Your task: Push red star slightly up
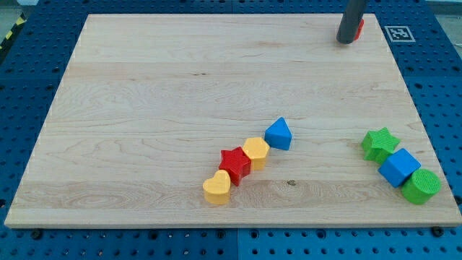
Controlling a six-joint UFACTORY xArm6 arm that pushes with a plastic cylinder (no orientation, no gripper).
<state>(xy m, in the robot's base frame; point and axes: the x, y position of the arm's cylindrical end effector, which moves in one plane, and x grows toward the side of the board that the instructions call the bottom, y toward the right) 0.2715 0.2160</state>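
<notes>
The red star (235, 164) lies on the wooden board (144, 108) at the lower middle. It touches a yellow heart (216, 188) at its lower left and a yellow hexagon (255, 152) at its upper right. A blue triangular block (279, 134) sits just beyond the hexagon. My tip (346, 41) is at the view's top right, far from the red star, and it partly hides a small red block (359, 29) behind it.
At the view's right stand a green star (380, 143), a blue cube (398, 167) and a green cylinder (421, 186), touching in a diagonal row near the board's right edge. A blue pegboard table surrounds the board.
</notes>
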